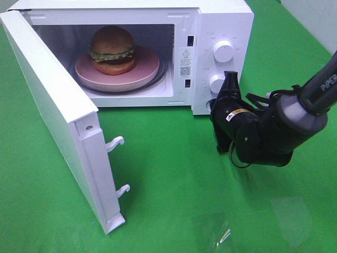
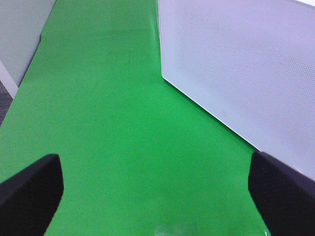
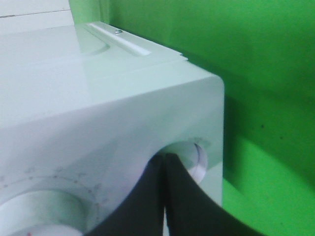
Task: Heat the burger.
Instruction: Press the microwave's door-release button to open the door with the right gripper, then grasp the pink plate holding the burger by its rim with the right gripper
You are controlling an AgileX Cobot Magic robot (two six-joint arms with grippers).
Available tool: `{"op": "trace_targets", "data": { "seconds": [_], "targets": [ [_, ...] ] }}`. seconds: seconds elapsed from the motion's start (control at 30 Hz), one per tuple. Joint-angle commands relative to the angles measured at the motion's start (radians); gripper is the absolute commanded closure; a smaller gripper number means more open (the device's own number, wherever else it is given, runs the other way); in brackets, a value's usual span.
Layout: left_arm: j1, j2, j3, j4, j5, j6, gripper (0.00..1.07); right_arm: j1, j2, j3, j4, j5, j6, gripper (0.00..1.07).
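Observation:
The burger (image 1: 111, 50) sits on a pink plate (image 1: 145, 71) inside the white microwave (image 1: 221, 21), whose door (image 1: 52, 110) stands wide open to the left. My right gripper (image 1: 230, 79) is shut, its fingers pressed together, with the tips at the lower knob (image 1: 216, 84) of the control panel. In the right wrist view the closed gripper (image 3: 165, 196) partly covers that knob (image 3: 196, 156). My left gripper (image 2: 157, 196) is open and empty over the green cloth. It does not show in the exterior high view.
The upper knob (image 1: 223, 51) is above the lower one. Two door latch hooks (image 1: 116, 143) stick out from the open door's edge. A white dotted microwave panel (image 2: 246, 64) stands close to the left gripper. Green cloth (image 1: 174, 174) covers the table.

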Motion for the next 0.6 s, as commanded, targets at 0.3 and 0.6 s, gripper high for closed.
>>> {"op": "trace_targets", "data": {
  "seconds": [0.3, 0.6],
  "targets": [
    [0.003, -0.017, -0.003, -0.002, -0.005, 0.001, 0.13, -0.001, -0.235, 0.071, -0.273, 0.458, -0.255, 1.07],
    [0.003, -0.017, -0.003, -0.002, -0.005, 0.001, 0.13, -0.001, -0.389, 0.07, -0.359, 0.752, -0.592, 1.07]
  ]
}}
